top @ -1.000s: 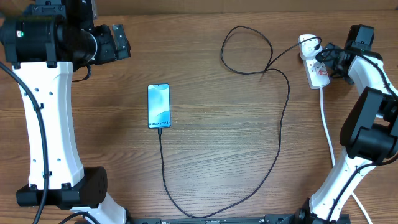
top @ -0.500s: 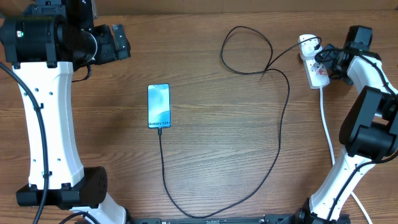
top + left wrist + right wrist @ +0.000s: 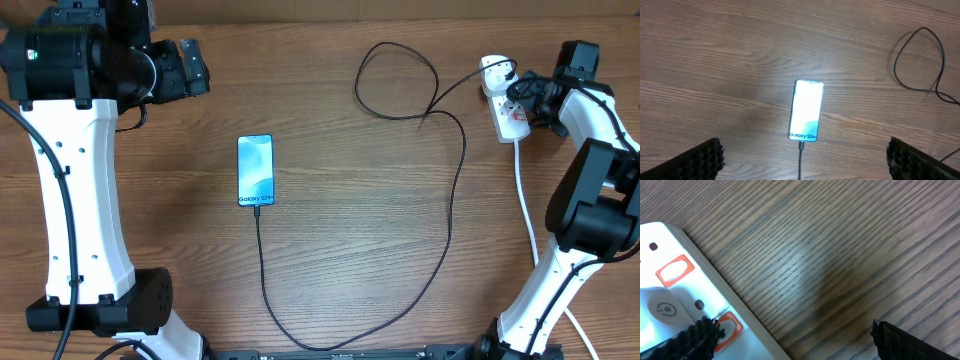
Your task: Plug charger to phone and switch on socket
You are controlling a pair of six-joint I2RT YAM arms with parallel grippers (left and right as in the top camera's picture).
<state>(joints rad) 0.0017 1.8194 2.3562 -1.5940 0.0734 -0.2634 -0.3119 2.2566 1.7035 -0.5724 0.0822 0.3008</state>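
1. The left gripper (image 3: 190,68) hangs above the table (image 3: 350,250) with its jaws spread wide and nothing between them. In its wrist view only the 2 dark ribbed fingertips (image 3: 702,160) show, 1 in each lower corner.
2. The phone (image 3: 255,170) lies flat on the wood, well apart from the left claw. Seen from that wrist it sits ahead of the claw, centred in the gap between the 2 fingers, with its screen lit and facing up.
3. The charger (image 3: 455,200) meets the phone's bottom edge with its connector tip. From there the thin black cable runs back past the claw, curves across the table, makes 1 loop and ends at a white plug (image 3: 492,68) seated in the socket (image 3: 510,115).
4. The right gripper (image 3: 525,97) is right over the socket, jaws wide apart and gripping nothing.
5. In the right wrist view 1 finger (image 3: 690,337) lies over the socket's white face, just beside an orange-red switch (image 3: 730,325). I cannot tell whether it touches. The other finger is over bare wood.
6. A 2nd orange-red switch (image 3: 675,270) sits further ahead of the finger over the socket.
7. A thick white cord (image 3: 525,200) leaves the socket and trails back alongside the right arm.
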